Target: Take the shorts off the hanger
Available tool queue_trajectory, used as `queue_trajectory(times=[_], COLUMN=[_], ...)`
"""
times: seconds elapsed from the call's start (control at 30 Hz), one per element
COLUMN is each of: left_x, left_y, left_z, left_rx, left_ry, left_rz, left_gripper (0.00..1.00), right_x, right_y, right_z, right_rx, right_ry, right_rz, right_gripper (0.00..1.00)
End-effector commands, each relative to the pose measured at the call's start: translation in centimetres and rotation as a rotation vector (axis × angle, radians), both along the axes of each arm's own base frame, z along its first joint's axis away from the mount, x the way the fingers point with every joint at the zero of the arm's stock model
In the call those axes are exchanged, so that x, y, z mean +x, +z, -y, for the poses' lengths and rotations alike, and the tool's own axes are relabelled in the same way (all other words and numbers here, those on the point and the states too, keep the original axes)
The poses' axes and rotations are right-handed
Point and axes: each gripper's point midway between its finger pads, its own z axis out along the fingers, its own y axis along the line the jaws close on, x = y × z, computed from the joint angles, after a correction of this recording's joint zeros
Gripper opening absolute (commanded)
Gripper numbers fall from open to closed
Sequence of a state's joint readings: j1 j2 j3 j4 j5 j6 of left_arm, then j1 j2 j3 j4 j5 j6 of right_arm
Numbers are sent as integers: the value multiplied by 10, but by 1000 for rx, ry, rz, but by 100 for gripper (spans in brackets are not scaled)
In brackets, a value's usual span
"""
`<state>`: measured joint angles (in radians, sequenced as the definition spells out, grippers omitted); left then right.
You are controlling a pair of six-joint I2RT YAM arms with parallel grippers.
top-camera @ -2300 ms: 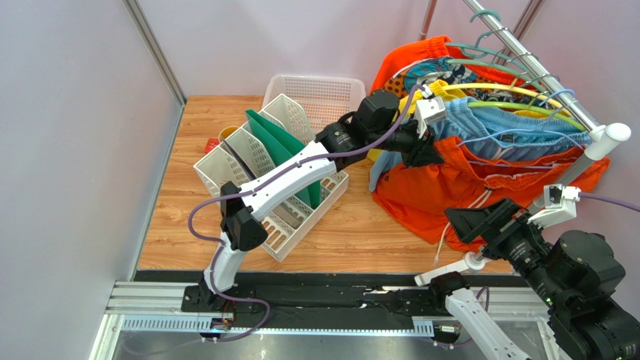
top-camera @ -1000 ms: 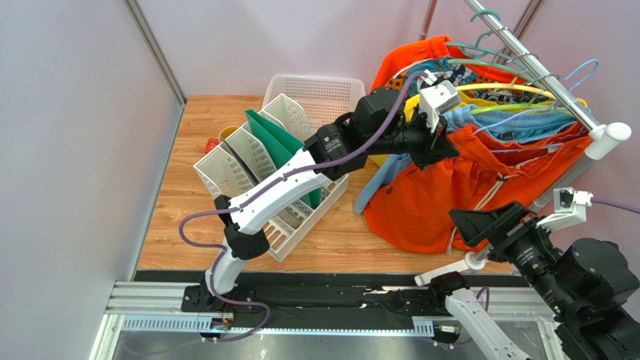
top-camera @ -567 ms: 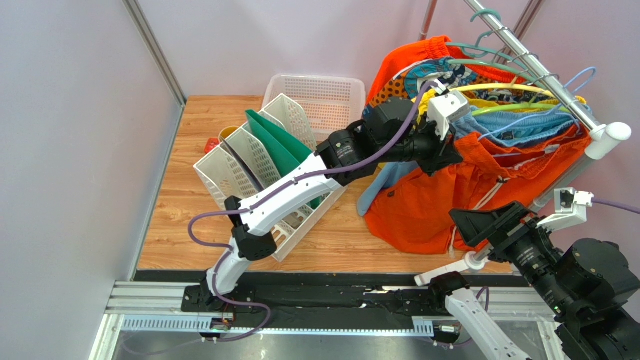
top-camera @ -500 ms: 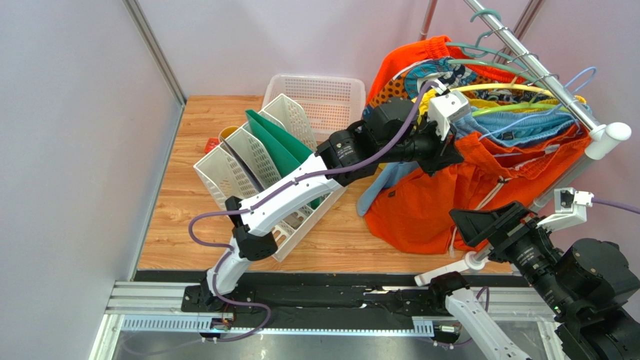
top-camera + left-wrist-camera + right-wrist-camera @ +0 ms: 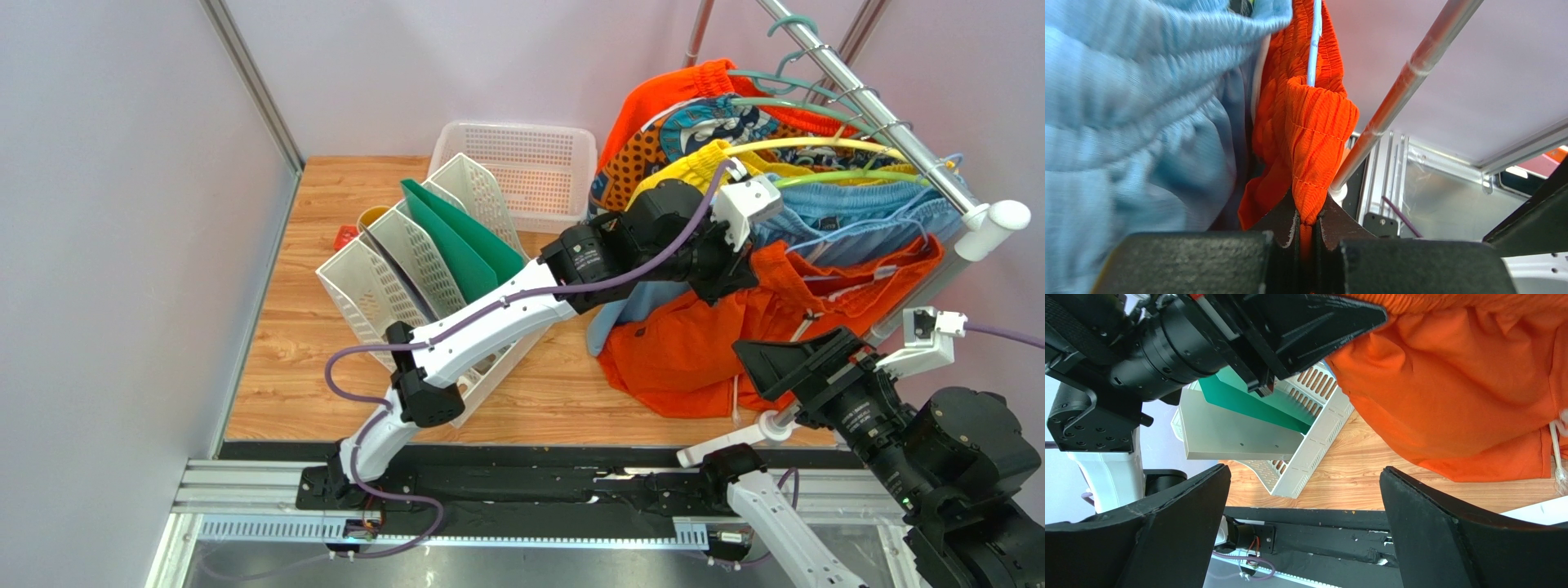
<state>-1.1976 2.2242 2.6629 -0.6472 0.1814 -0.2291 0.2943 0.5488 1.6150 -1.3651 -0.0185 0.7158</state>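
Left hand (image 5: 734,260), frame centre, clamped on the orange shorts (image 5: 705,337) at the waistband. Waist runs toward upper right; legs sag lower left onto the surface (image 5: 282,343). Versus 0.5 s ago: hand lower and further right, orange cloth dropped, blue shorts (image 5: 859,218) at upper right more exposed. Right hand (image 5: 1304,471), lower right, open.

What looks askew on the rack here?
The orange shorts hang lopsided: the left gripper pinches their waistband low, while the far side hangs on a blue hanger near the rail's end.
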Motion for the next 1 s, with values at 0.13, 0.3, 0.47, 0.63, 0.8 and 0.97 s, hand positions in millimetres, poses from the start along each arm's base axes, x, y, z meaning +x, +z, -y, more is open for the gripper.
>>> queue_trajectory(times=[0.13, 0.3, 0.47, 0.63, 0.8, 0.97], left_x=[-19, -35, -43, -58, -75, -86], left_y=[56, 61, 65, 66, 61, 39], left_z=[-38, -66, -95, -127, -163, -198], left_rx=[-66, -35, -16, 4, 2, -13], left_ry=[-32, -60, -43, -44, -35, 11], left_rz=[79, 54, 54, 15, -45, -119], left_gripper=[0, 0, 0, 0, 0, 0], right_x=[-34, -29, -25, -22, -11, -3], right_y=[-65, -65, -59, -53, -41, -32], right_z=[11, 4, -10, -27, -41, -55], right_rx=[-81, -115, -109, -97, -98, -107], right_ry=[-4, 57, 145, 249, 323, 409], right_rz=[-268, -240, -184, -139, -87, -36], right_gripper=[99, 99, 99, 99, 99, 99])
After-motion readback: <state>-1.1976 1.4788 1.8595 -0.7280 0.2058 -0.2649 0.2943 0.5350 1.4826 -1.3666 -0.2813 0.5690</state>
